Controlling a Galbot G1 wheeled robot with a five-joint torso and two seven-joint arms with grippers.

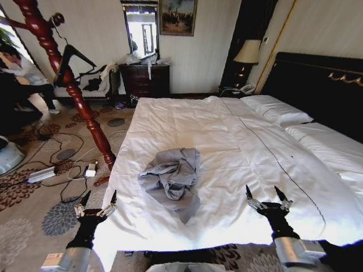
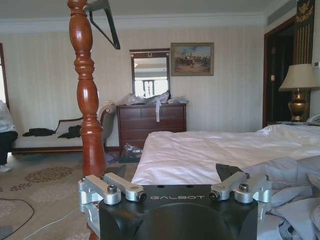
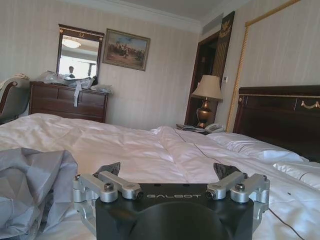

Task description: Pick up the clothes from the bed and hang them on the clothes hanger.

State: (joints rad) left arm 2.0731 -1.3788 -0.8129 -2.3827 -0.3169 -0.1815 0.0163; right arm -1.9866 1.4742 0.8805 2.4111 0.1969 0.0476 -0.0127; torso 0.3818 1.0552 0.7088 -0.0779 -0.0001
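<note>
Bed (image 1: 238, 141) with its white duvet extends ahead of both grippers and carries the clothes (image 1: 173, 177), a crumpled grey-blue shirt lying between the two grippers and just beyond their fingertips, untouched. Clothes hanger (image 1: 76, 59), black and triangular, hangs high on the reddish-brown coat stand (image 1: 68, 79), well ahead of the left gripper and off to its left. Left gripper (image 1: 97, 198) hovers at the near left corner of the bed with fingers spread and empty; right gripper (image 1: 265, 194) hovers over the near edge of the duvet, likewise spread and empty.
</note>
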